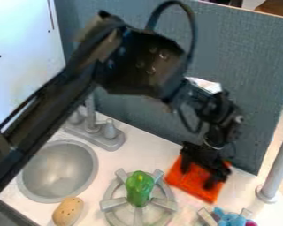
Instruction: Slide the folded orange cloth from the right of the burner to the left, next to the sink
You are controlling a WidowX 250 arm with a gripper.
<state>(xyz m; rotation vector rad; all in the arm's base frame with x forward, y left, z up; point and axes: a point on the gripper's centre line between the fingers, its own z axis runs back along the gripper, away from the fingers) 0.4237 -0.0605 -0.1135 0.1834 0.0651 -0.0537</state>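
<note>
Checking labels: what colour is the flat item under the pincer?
The flat item is orange-red; camera view.

On the white flat counter (145, 153), the round grey metal basin (58, 176) lies left, the grey metal tap (111, 140) behind it. The tan speckled oval potato (67, 211) lies before the basin. Right of both, the green rounded pepper (139, 190) is on 1 of 2 grey spoked burners (113, 204). The orange flat square (194, 182) lies behind-right, between that burner and the grey-blue fabric panel (244, 57).
</note>
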